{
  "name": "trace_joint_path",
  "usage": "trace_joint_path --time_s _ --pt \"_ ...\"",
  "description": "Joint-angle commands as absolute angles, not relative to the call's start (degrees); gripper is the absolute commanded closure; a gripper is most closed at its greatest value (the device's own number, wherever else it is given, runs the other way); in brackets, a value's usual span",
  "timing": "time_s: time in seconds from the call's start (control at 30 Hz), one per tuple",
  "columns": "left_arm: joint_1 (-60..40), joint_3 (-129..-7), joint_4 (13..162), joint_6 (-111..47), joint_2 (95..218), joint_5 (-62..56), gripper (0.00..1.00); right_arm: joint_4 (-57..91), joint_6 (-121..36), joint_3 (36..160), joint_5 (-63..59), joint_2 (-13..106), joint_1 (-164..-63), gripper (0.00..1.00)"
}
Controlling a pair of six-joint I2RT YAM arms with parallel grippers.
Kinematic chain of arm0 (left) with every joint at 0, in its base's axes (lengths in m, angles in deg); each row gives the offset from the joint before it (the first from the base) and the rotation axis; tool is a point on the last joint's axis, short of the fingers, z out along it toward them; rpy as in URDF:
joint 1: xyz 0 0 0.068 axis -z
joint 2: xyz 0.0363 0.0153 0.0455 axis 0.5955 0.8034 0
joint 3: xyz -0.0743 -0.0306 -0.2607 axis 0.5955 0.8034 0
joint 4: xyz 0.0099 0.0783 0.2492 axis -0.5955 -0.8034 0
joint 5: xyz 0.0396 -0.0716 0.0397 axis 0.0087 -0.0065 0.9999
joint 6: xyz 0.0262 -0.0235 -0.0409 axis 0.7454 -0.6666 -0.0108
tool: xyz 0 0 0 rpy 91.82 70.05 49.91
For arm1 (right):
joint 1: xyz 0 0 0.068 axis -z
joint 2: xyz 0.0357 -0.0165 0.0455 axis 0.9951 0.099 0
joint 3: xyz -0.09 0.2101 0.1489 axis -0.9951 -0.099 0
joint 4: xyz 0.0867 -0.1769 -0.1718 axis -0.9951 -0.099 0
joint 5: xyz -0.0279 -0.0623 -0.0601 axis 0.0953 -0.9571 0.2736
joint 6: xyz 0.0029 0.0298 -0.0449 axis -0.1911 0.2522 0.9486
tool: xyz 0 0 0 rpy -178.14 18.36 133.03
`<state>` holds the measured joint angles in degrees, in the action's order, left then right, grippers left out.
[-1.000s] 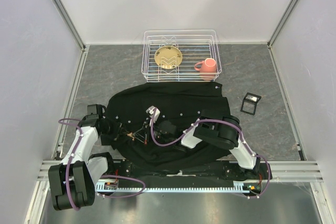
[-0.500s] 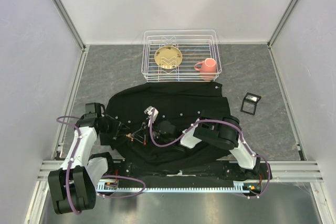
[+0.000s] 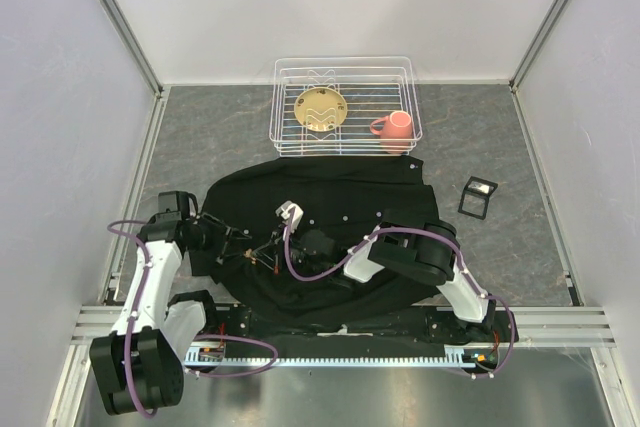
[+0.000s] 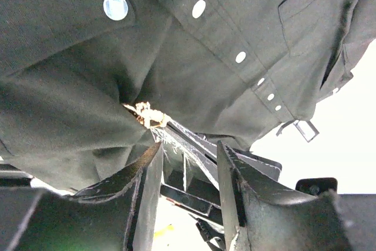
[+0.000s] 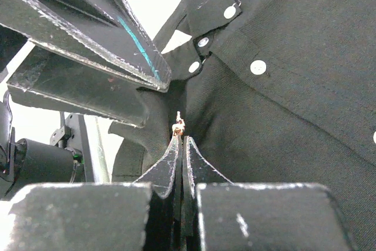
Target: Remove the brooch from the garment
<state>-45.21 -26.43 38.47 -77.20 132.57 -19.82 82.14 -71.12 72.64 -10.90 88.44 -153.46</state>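
Note:
The garment (image 3: 340, 197) is a black button-up shirt spread on the table in front of both arms. The brooch (image 5: 178, 125) is a tiny golden ornament pinched at the tips of my right gripper (image 5: 181, 139), which is shut on it. It still lies against a fold of the cloth (image 4: 70, 86). In the left wrist view the brooch (image 4: 147, 114) shows just beyond my left gripper (image 4: 189, 151), which stands open with nothing between its fingers. From above, the left gripper (image 3: 243, 247) sits just left of the right gripper (image 3: 263, 253).
A white wire rack (image 3: 345, 67) at the back holds a golden plate (image 3: 320, 107) and a pink mug (image 3: 393, 127). A small black frame (image 3: 477, 195) lies right of the shirt. White walls close in both sides. Small white buttons (image 4: 116, 6) run along the shirt.
My left gripper has opened and lifted a little. The right gripper has stayed shut on the brooch in the same place.

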Motion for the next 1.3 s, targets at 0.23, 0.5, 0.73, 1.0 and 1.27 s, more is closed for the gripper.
trace_joint_path --time_s 0.23,0.5,0.73,1.0,1.27 --pt "-45.42 -25.33 40.34 -82.75 134.83 -26.03 0.50 85.88 -69.47 72.29 -12.06 85.10 -153.40 1.00" --pt "-45.42 -23.05 43.15 -84.94 136.42 -25.15 0.54 87.55 -69.64 71.49 -11.18 84.92 -153.49 1.00" --pt "-45.42 -22.52 44.65 -85.74 137.03 -24.19 0.61 88.43 -69.82 71.32 -10.65 85.27 -153.75 1.00" --pt "-45.42 -21.64 44.82 -86.61 138.08 -23.05 0.66 93.08 -68.94 70.61 -7.40 86.15 -154.10 1.00" --pt "-45.42 -20.94 45.70 -86.88 138.87 -22.51 0.78 99.76 -68.68 70.00 -1.87 87.38 -154.10 1.00"
